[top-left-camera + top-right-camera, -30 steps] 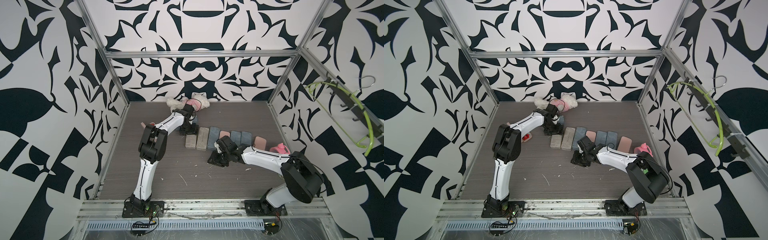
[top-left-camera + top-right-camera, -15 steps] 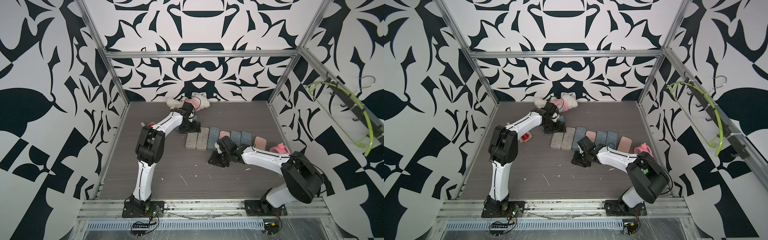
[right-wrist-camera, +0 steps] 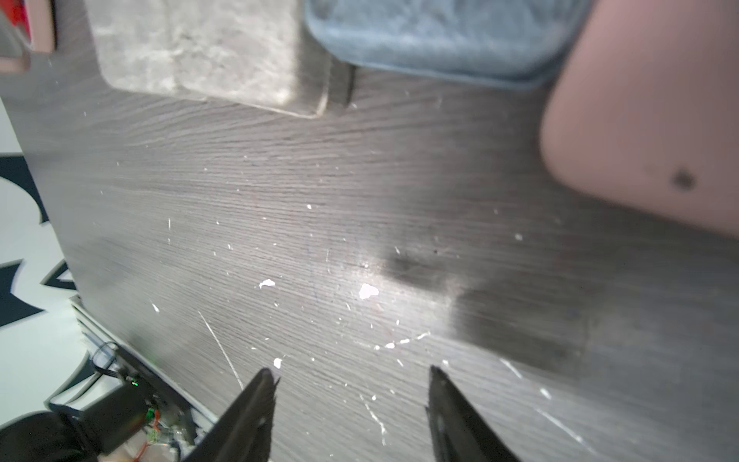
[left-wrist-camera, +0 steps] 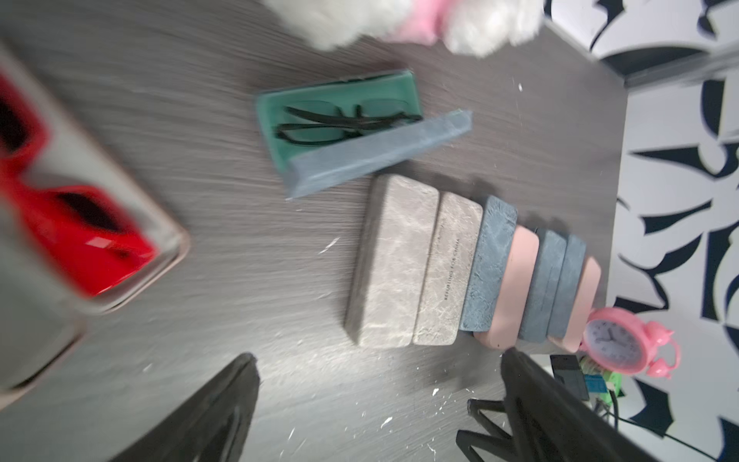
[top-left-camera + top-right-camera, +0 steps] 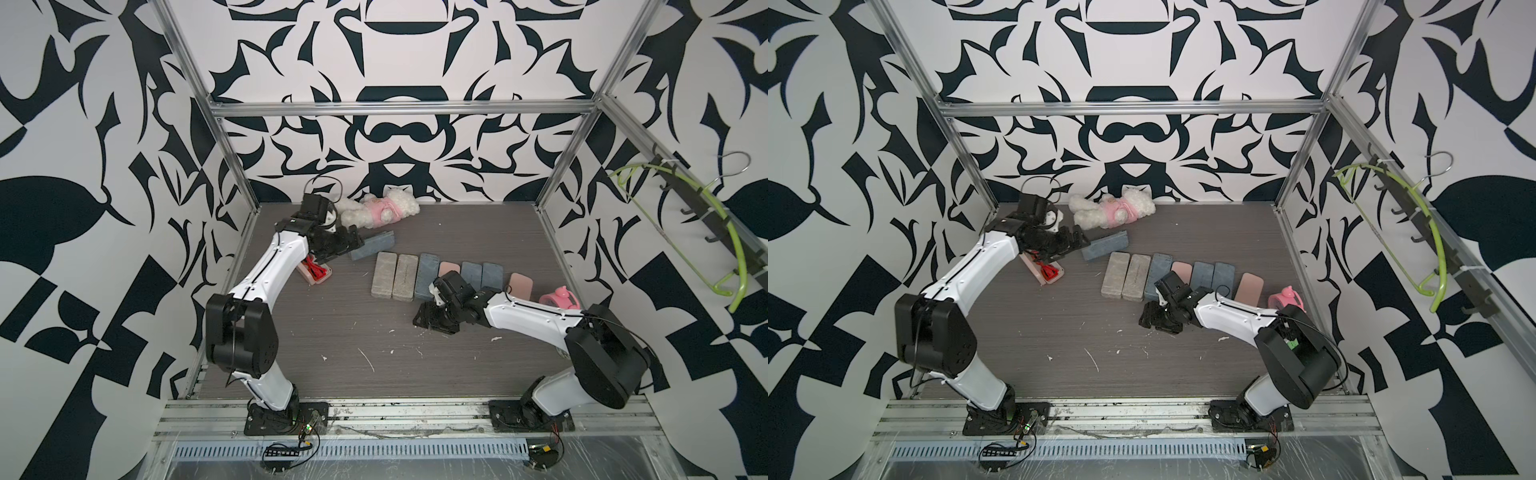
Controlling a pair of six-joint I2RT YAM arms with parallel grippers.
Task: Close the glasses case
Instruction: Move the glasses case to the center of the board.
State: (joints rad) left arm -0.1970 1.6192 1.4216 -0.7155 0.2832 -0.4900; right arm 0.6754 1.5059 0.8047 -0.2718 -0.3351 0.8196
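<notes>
A blue glasses case (image 5: 372, 244) (image 5: 1105, 245) lies at the back left of the table. Its lid stands half raised over a teal inside (image 4: 304, 104) that holds black glasses (image 4: 344, 124). My left gripper (image 5: 348, 242) (image 5: 1076, 242) (image 4: 378, 356) is just left of this case, open wide, with nothing between its fingers. A second open case, pinkish (image 5: 316, 274) (image 5: 1049, 274) (image 4: 168, 248), holds red glasses under the left arm. My right gripper (image 5: 424, 322) (image 5: 1148, 320) (image 3: 352, 374) hovers low over bare table in front of the row, open and empty.
Several closed cases, grey (image 5: 394, 276) (image 5: 1125, 277) (image 4: 400, 260) (image 3: 200, 48), blue and pink, lie side by side mid-table. A white and pink plush toy (image 5: 380, 210) (image 5: 1113, 210) lies by the back wall. A pink alarm clock (image 5: 559, 297) (image 4: 616, 346) stands at the right.
The left gripper has drawn back leftward from the blue case and opened wider. The right gripper has opened where it was.
</notes>
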